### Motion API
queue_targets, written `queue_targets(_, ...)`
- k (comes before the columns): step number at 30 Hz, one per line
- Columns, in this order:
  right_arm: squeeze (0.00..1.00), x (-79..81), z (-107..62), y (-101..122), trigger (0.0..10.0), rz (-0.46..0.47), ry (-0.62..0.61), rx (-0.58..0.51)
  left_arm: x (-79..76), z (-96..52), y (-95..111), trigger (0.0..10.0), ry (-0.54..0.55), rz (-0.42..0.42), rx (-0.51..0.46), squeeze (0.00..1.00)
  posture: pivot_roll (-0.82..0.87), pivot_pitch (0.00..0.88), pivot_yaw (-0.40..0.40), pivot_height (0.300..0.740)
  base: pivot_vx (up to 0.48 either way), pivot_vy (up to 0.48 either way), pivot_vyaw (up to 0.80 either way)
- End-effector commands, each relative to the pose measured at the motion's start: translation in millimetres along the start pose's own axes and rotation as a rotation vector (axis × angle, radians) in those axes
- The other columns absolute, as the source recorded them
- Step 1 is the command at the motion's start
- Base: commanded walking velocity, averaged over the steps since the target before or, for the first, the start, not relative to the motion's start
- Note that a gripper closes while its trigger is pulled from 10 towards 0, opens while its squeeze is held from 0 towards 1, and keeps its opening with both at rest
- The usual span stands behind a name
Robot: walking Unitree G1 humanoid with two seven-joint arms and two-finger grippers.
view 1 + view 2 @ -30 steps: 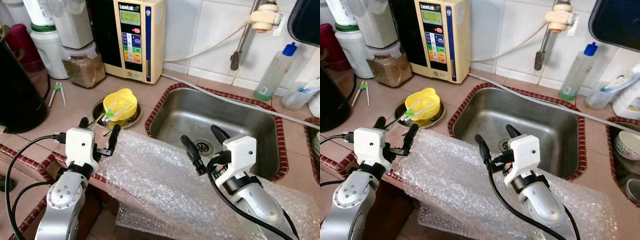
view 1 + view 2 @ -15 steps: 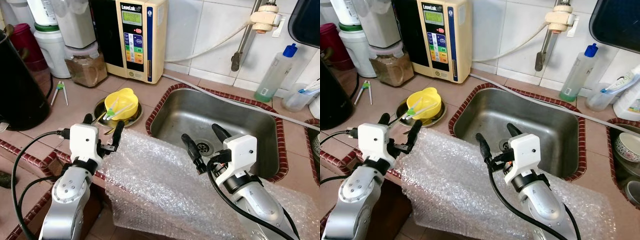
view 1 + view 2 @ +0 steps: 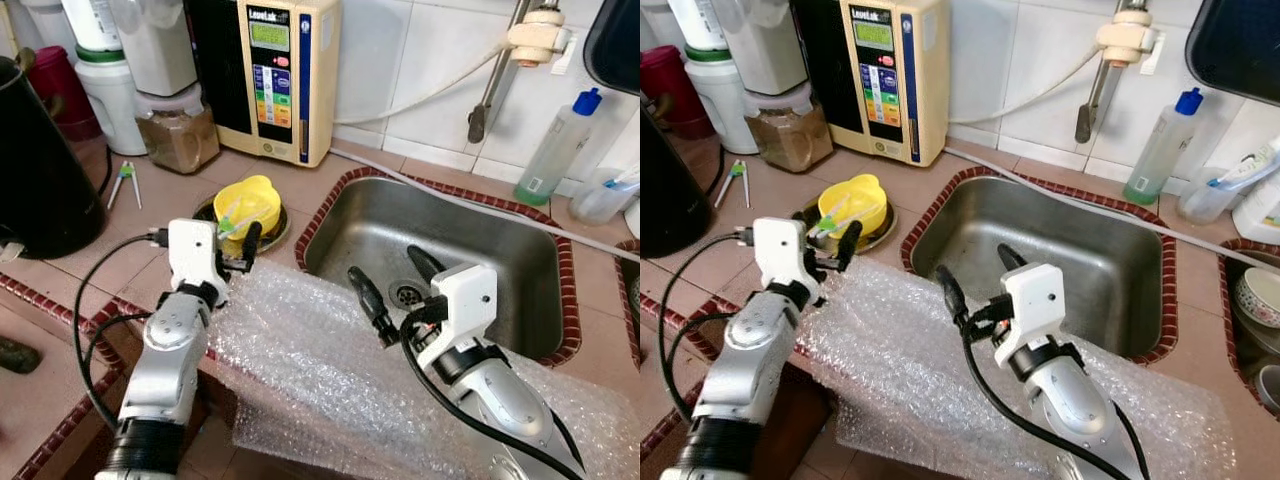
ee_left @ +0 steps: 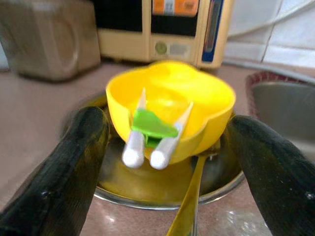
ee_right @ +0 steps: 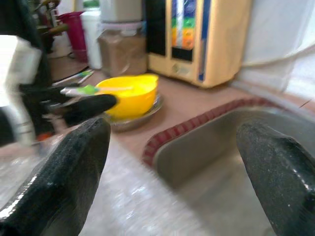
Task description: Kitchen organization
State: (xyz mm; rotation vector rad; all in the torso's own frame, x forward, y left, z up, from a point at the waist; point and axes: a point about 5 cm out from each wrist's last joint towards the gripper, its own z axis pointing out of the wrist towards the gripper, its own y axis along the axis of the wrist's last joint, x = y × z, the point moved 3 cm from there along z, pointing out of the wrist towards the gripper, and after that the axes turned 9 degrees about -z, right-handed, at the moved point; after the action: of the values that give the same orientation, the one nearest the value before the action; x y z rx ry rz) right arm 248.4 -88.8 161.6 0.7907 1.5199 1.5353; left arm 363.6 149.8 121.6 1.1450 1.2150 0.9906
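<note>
Yellow plastic marks the bowl (image 3: 246, 203), which sits in a shallow metal dish (image 3: 876, 234) on the tiled counter just left of the steel sink (image 3: 480, 240), with green-and-white tongs (image 4: 147, 135) propped on its rim and a gold spoon handle (image 4: 189, 201) lying in the dish beneath. Close on the near side of that bowl the left gripper (image 3: 238, 250) hovers with its fingers spread and holding nothing. Right of the bowl, at the sink's near rim, the right gripper (image 3: 392, 292) is likewise spread and empty above a sheet of bubble wrap (image 3: 330, 380) that drapes over the counter edge.
</note>
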Motion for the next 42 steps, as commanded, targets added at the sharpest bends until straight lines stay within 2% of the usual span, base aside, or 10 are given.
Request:
queue_targets(1, 0.00, 5.5, -2.5, 4, 10.0, 0.027, 0.035, -0.005, -1.6, 5.0, 0, 4.7, 0.002, -0.016, -0.002, 0.00, -0.09, 0.056, 0.006, 0.740, 0.000, 0.000, 0.00)
queue_targets(2, 0.00, 8.2, -3.5, 3, 10.0, 0.042, 0.048, -0.001, -4.2, 7.6, 0, 2.9, -0.007, -0.015, -0.007, 0.00, -0.10, 0.057, 0.009, 0.740, 0.000, 0.000, 0.00)
queue_targets(3, 0.00, 8.2, -3.5, 3, 10.0, 0.042, 0.048, -0.001, -4.2, 7.6, 0, 2.9, -0.007, -0.015, -0.007, 0.00, -0.10, 0.057, 0.009, 0.740, 0.000, 0.000, 0.00)
queue_targets(4, 0.00, 8.8, -3.8, 2, 10.0, 0.052, 0.051, 0.001, -5.6, 9.4, 1, 0.4, -0.013, -0.015, -0.012, 0.00, -0.10, 0.057, 0.009, 0.740, 0.000, 0.000, 0.00)
queue_targets(5, 0.00, 8.8, -4.2, 2, 10.0, 0.064, 0.053, 0.005, -6.5, 11.5, 1, 0.0, -0.015, -0.016, -0.013, 0.00, -0.10, 0.057, 0.009, 0.740, 0.000, 0.000, 0.00)
queue_targets(13, 0.00, 5.1, -6.3, -3, 10.0, 0.075, 0.047, 0.024, -6.6, 17.9, 3, 0.0, -0.005, -0.015, -0.030, 0.00, -0.10, 0.058, 0.014, 0.740, 0.000, 0.000, 0.00)
queue_targets(20, 0.00, 1.4, -6.7, -9, 10.0, 0.111, 0.027, 0.060, 3.2, 17.4, 2, 0.0, 0.034, 0.017, -0.044, 0.00, -0.09, 0.054, 0.013, 0.740, 0.000, 0.000, 0.00)
queue_targets(27, 0.00, -1.0, -4.9, -9, 10.0, 0.085, 0.025, 0.063, 11.3, 16.4, 2, 0.0, 0.063, 0.033, -0.060, 0.00, -0.09, 0.047, 0.009, 0.740, 0.000, 0.000, 0.00)
queue_targets(32, 0.00, -4.4, -3.8, -9, 10.0, 0.032, 0.018, 0.064, 18.7, 10.5, 3, 0.0, 0.086, 0.042, -0.081, 0.00, -0.08, 0.037, 0.005, 0.740, 0.000, 0.000, 0.00)
queue_targets(42, 0.00, -5.6, -3.9, -12, 10.0, 0.068, 0.014, 0.078, 18.8, 4.1, -1, 0.0, 0.087, 0.049, -0.097, 0.00, -0.08, 0.036, 0.004, 0.740, 0.000, 0.000, 0.00)
